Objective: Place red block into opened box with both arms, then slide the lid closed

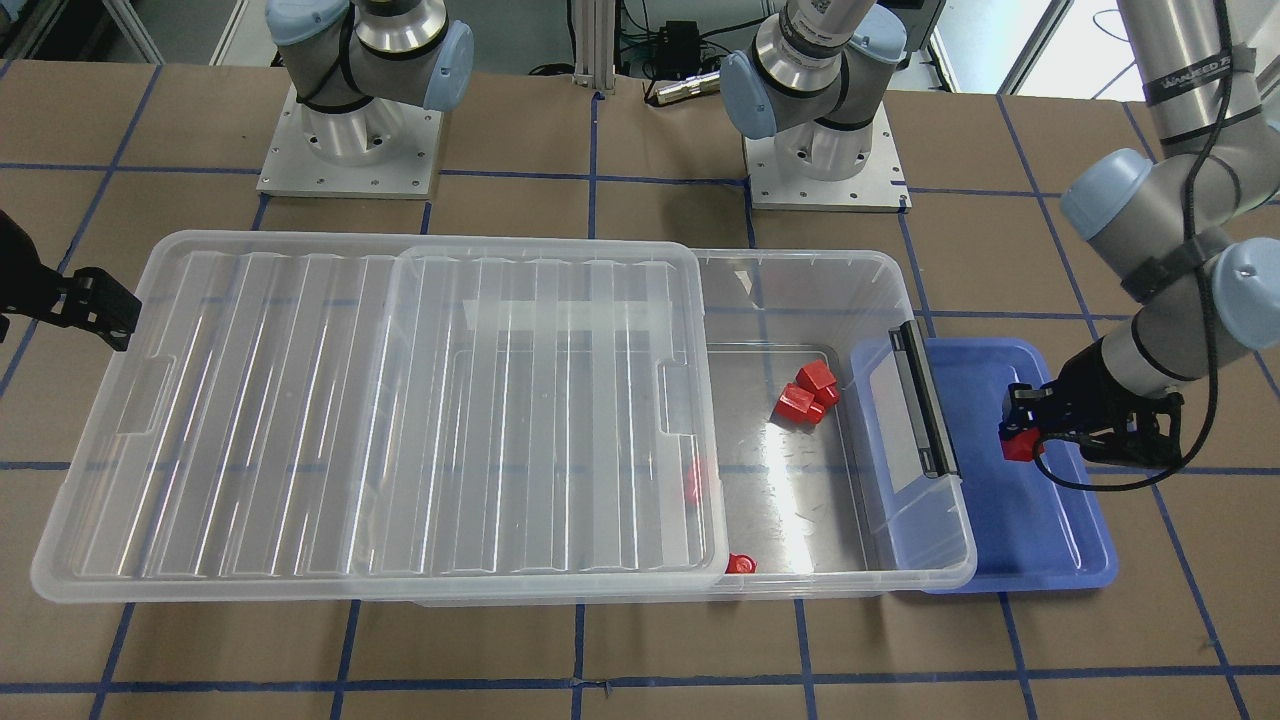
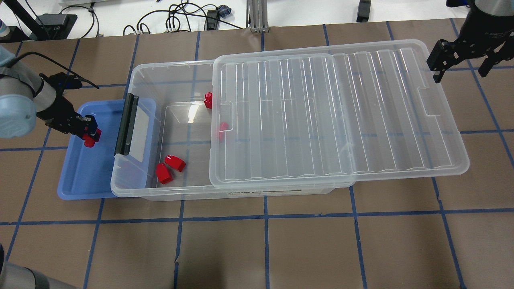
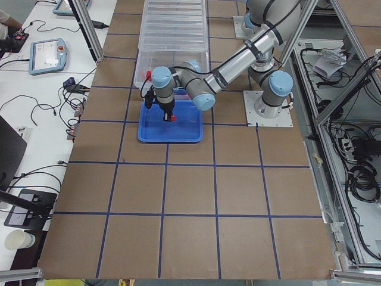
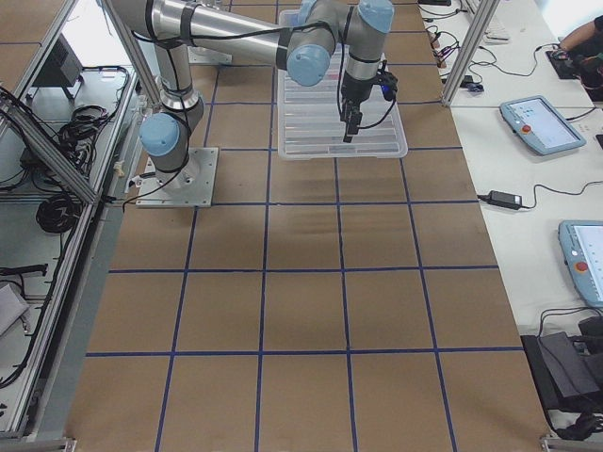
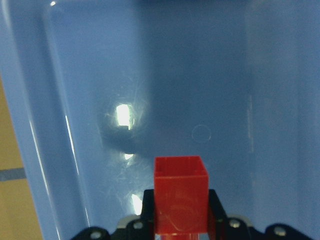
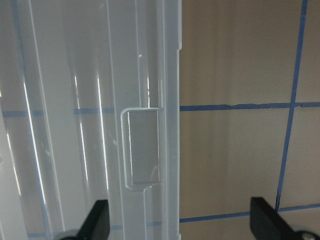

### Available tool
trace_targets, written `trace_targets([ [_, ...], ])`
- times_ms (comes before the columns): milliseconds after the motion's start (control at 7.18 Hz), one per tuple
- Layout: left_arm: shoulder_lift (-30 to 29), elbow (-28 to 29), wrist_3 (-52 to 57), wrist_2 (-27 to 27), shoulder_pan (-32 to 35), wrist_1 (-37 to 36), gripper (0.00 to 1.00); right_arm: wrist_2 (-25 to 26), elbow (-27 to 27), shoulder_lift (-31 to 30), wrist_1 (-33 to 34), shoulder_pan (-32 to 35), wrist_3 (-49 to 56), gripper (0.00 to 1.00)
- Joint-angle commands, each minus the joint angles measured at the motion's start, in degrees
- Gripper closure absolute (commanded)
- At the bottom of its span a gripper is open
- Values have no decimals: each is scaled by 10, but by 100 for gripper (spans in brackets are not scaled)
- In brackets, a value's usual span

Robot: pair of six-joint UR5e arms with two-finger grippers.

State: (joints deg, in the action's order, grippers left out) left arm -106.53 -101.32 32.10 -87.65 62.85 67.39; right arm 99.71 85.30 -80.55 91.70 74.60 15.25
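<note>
My left gripper (image 2: 87,131) is shut on a small red block (image 2: 90,139), held just over the blue tray (image 2: 80,176). In the left wrist view the red block (image 5: 180,192) sits between the black fingers (image 5: 216,212). The clear box (image 2: 120,188) lies along the table, its black clip (image 2: 127,124) at the end over the tray. The clear ribbed lid (image 2: 341,112) covers the box's right part and overhangs that end; the left part is uncovered. My right gripper (image 2: 457,60) hangs open above the lid's far short edge, around nothing.
Several red blocks lie in the box: a pair (image 2: 170,166) on the uncovered floor, one (image 2: 208,99) by the lid's edge, one (image 2: 222,127) under it. Brown tabletop with blue tape lines surrounds everything. The arm bases (image 1: 350,130) stand behind the box.
</note>
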Motion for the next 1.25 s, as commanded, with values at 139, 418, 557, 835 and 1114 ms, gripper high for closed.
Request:
trace_targets([
  [139,69,138,-59,14,103,197,82,-3,-2,-6,0,-1,-1,0],
  [418,80,140,-184,15,194,190,89,-3,-1,-6,-2,0,-1,0],
  [557,70,127,-235,14,236,159,89,-2,-1,-10,-6,-1,-1,0],
  [835,54,70,-241,15,265,56,94,-17,0,-10,-6,-1,-1,0],
  [1114,53,-11,-237,9,262,-67,94,-17,0,-10,-6,-1,-1,0],
])
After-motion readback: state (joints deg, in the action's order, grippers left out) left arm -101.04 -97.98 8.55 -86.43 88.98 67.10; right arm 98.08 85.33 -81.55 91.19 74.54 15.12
